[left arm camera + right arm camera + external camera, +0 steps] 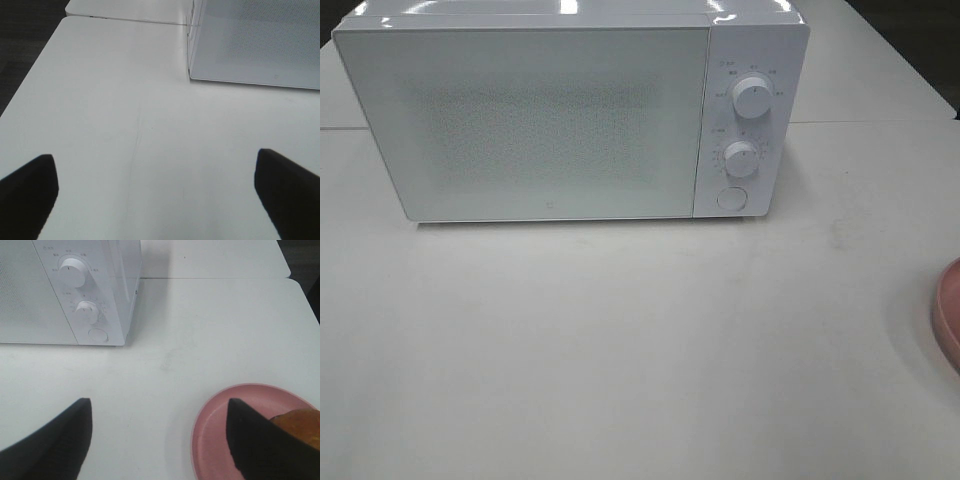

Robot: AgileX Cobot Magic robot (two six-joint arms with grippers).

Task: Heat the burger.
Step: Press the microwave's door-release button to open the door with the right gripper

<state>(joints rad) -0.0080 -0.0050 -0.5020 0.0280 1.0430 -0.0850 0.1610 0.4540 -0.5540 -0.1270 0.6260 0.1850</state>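
A white microwave [550,120], door shut, stands at 11 o'clock on the pale table [620,350] in the high view. The print ringing its upper dial [752,96] and lower dial [742,158], and a tiny mark low on the door, are too fine to read. A pink plate [948,310] edges in at 4 o'clock, carrying the burger [300,422] (only golden bun shows, behind a finger). Left gripper [154,153] and right gripper [159,400] hover, fingers spread wide, holding nothing.
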